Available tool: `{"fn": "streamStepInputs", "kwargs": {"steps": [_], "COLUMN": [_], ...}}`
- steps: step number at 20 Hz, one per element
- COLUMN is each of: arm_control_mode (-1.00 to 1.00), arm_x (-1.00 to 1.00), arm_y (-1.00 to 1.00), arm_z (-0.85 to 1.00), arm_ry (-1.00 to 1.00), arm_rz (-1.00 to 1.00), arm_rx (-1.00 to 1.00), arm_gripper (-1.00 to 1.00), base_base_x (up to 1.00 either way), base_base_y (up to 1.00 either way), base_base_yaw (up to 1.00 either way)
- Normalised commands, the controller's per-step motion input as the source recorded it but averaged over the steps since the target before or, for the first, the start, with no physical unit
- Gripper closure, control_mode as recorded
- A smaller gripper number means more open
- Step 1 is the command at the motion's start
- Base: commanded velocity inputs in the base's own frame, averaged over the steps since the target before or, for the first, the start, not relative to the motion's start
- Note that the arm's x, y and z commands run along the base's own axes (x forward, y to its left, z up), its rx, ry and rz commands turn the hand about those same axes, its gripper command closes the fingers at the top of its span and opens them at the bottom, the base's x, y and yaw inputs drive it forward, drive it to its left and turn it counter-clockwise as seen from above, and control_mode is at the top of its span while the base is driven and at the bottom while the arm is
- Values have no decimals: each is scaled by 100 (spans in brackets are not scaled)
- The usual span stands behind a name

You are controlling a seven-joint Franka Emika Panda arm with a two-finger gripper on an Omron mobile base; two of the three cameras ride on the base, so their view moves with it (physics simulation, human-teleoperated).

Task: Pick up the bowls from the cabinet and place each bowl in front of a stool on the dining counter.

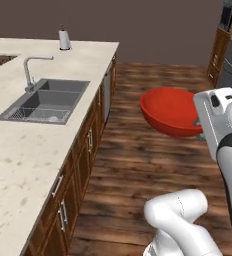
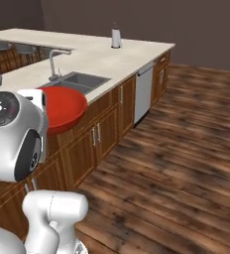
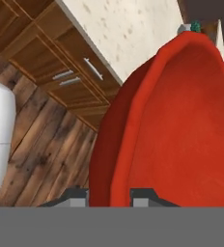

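Closest to the hand camera, the 2 fingertips (image 3: 145,195) of the gripper (image 3: 109,195) are clamped on the rim of the red bowl (image 1: 170,110), 1 on each side of its wall. Held in the air above the wooden floor (image 2: 186,149), this bowl is just beside the brown drawer units (image 2: 94,141). Farther away, the stone counter (image 1: 18,150) carries a sink (image 1: 45,102) with a silver faucet (image 1: 32,70). Behind it stands a paper towel holder (image 1: 64,40).

Kitchen: dark plank floor (image 1: 138,165); plain brown-grey wall (image 2: 186,25); speckled beige tabletop (image 1: 18,150) over brown drawer units (image 2: 94,141); steel sink (image 1: 45,102) with faucet (image 1: 30,70).
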Motion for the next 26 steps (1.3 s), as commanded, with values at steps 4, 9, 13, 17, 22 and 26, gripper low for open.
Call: {"fn": "streamStepInputs", "kwargs": {"steps": [4, 9, 13, 17, 22, 26], "arm_control_mode": [100, 100, 100, 100, 100, 100], "arm_x": [0, 0, 0, 0, 0, 0], "arm_y": [0, 0, 0, 0, 0, 0], "arm_z": [0, 0, 0, 0, 0, 0], "arm_ry": [0, 0, 0, 0, 0, 0], "arm_rz": [0, 0, 0, 0, 0, 0], "arm_rx": [0, 0, 0, 0, 0, 0], "arm_gripper": [100, 100, 100, 100, 100, 100], "base_base_x": [32, 51, 90, 100, 100, 100], "base_base_y": [-62, -55, -86, -73, -50, -16], "base_base_yaw": [26, 7, -8, -14, -12, -1]}}
